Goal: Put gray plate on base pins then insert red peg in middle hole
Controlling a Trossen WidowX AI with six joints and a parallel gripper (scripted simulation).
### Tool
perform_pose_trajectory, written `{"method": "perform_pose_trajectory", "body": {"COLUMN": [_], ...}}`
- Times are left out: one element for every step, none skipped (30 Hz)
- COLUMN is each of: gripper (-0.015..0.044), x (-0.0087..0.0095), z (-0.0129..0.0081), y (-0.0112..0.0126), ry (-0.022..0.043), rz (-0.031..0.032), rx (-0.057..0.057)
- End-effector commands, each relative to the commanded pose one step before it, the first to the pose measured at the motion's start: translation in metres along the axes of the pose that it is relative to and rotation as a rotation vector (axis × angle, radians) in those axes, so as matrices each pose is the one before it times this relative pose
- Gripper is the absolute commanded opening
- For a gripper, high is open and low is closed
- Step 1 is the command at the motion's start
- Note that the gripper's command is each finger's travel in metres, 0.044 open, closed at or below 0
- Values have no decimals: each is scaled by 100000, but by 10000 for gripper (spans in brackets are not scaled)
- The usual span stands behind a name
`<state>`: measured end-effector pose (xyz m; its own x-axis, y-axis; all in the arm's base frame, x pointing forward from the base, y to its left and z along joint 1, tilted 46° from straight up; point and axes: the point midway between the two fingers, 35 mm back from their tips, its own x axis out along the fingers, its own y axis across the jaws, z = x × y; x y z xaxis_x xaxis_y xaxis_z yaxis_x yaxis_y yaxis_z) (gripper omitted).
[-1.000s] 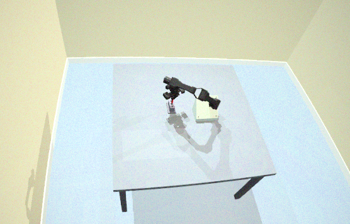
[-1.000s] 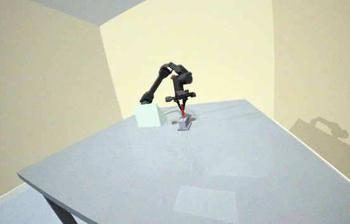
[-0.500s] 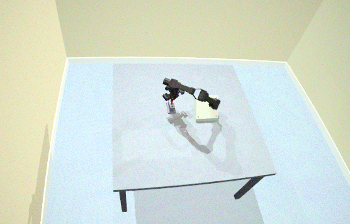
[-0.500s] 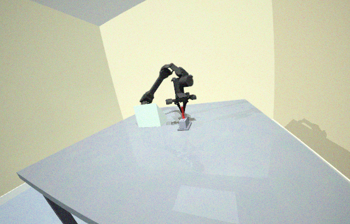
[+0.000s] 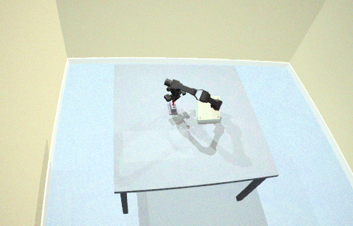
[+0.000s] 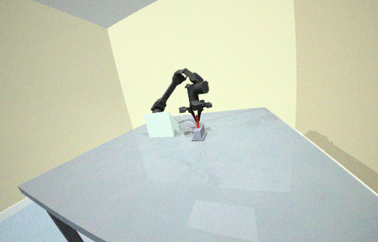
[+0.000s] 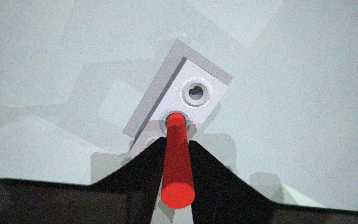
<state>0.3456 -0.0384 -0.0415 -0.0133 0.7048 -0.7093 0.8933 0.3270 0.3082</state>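
Observation:
The gray plate [image 7: 207,102] [image 5: 173,110] [image 6: 198,132] lies flat on the base [image 7: 152,95] [image 6: 200,139], with nothing in its far hole [image 7: 196,92]. My gripper [image 7: 177,145] [image 5: 173,101] [image 6: 196,115] is shut on the red peg [image 7: 178,160] [image 5: 173,103] [image 6: 196,122] and holds it upright right over the plate. In the wrist view the peg's lower tip sits at the mouth of the plate's middle hole [image 7: 176,120]. How deep the tip is in the hole I cannot tell.
The arm's white mounting block [image 5: 207,114] [image 6: 159,125] stands on the table [image 5: 153,152] [image 6: 246,177] just beside the base. The table's edges are far from the gripper on all sides.

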Motion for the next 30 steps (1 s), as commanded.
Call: {"method": "perform_pose_trajectory", "body": {"gripper": [0, 0, 0, 0, 0, 0, 0, 0, 0, 0, 0, 0, 0, 0, 0, 0, 0, 0, 0, 0, 0, 0, 0, 26, 53, 79, 105, 131, 150, 150], "x": [87, 16, 14, 18, 9, 6, 7, 9, 4, 7, 9, 19, 17, 19, 18, -65, 0, 0, 0, 0, 0, 0, 0, 0, 0, 0, 0, 0, 0, 0], "z": [-131, -38, -36, -44, -32, -22, -14, -6, 12, 19, 24, 44, 46, 35, 29, -69, 0, 0, 0, 0, 0, 0, 0, 0, 0, 0, 0, 0, 0, 0], "y": [10, -5, -6, -2, 7, 5, -1, -7, -10, -14, -13, -18, -12, 9, 17, -13, 0, 0, 0, 0, 0, 0, 0, 0, 0, 0, 0, 0, 0, 0], "ry": [21, 3, 3, 4, 3, 2, 1, 1, -1, -1, -1, -2, -3, -1, -1, -134, 0, 0, 0, 0, 0, 0, 0, 0, 0, 0, 0, 0, 0, 0], "rz": [77, 0, 0, 0, 0, 0, 0, 0, 0, 0, 0, 0, 0, 1, 2, -239, 0, 0, 0, 0, 0, 0, 0, 0, 0, 0, 0, 0, 0, 0], "rx": [108, 1, 1, 1, 1, 1, 0, 0, 0, 0, 0, -1, -1, -2, -2, -269, 0, 0, 0, 0, 0, 0, 0, 0, 0, 0, 0, 0, 0, 0]}}
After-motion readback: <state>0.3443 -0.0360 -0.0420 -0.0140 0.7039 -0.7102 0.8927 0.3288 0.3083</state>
